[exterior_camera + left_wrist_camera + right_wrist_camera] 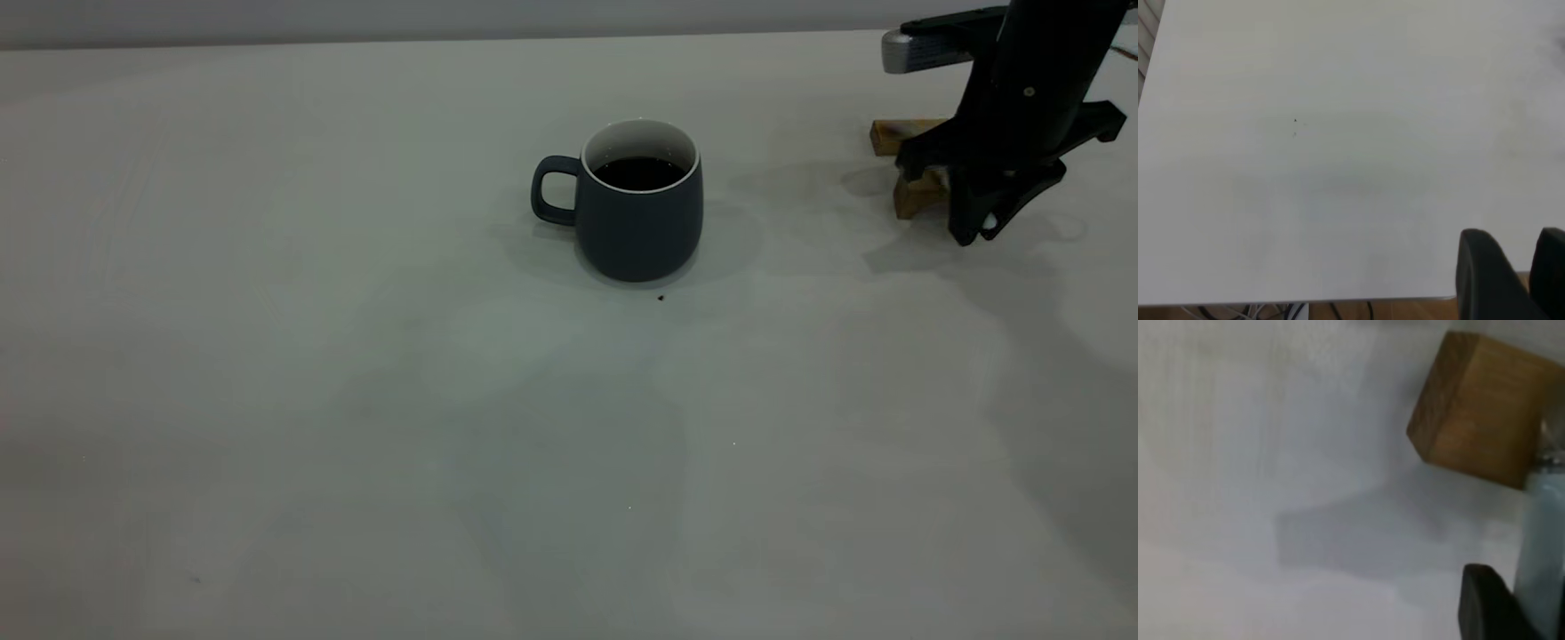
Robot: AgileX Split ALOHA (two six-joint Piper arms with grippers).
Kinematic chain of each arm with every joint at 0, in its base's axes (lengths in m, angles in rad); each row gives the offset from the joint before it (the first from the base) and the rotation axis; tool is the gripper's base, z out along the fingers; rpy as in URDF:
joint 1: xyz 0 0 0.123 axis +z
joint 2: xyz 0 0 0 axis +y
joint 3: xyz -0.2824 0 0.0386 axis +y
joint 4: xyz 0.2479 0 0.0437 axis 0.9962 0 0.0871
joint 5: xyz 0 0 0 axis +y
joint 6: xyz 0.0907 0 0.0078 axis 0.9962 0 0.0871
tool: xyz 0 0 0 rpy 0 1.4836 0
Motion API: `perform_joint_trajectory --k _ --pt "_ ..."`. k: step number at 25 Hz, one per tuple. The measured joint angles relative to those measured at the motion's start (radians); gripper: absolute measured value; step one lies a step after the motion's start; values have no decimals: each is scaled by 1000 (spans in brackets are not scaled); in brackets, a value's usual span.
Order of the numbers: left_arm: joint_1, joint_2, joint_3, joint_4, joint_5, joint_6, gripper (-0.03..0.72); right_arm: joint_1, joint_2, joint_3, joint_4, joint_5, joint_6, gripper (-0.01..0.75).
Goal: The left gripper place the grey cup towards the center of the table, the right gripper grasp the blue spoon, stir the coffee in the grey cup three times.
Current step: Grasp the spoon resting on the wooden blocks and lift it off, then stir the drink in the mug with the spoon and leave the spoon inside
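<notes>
The grey cup [636, 222] stands upright near the middle of the table [356, 427], handle to the left, with dark coffee [638, 173] inside. At the far right my right gripper [976, 229] reaches down to the wooden blocks. In the right wrist view one black finger [1485, 603] lies against the pale handle of the blue spoon [1545, 533], whose neck rests by a block; the gripper is closing on it. My left gripper [1515, 237] is outside the exterior view, over bare table near its edge, fingers close together and holding nothing.
Two tan wooden blocks [902, 135] [916, 194] lie under the right gripper; one block [1478, 407] fills a corner of the right wrist view. A tiny dark speck [661, 298] sits just in front of the cup. The left wrist view shows the table's edge [1338, 301].
</notes>
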Motion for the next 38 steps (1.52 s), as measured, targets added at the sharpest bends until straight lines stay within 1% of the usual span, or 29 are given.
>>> perform_joint_trajectory --k 4,7,10,13,16,18,19,22,25,28,32,34,38 --pt "0 0 0 0 0 0 243 0 -82 0 4 78 12 129" --pt "0 0 0 0 0 0 243 0 -168 0 80 154 37 129" --pt "0 0 0 0 0 0 243 0 -254 0 238 230 49 129" --pt "0 0 0 0 0 0 243 0 -324 0 448 319 50 129" --pt "0 0 0 0 0 0 243 5 -345 0 679 430 50 129" --pt "0 0 0 0 0 0 243 19 -345 1 792 497 55 129" --pt "0 0 0 0 0 0 243 27 -345 1 839 512 67 129" --pt "0 0 0 0 0 0 243 58 -345 1 951 529 176 129" --pt "0 0 0 0 0 0 243 92 -345 1 1039 531 372 129" --pt "0 0 0 0 0 0 243 127 -345 1 1066 537 516 129" --pt "0 0 0 0 0 0 243 152 -345 1 1086 549 683 129" --pt "0 0 0 0 0 0 243 151 -336 1 1106 550 733 129" --pt "0 0 0 0 0 0 243 146 -286 1 1181 548 749 129"
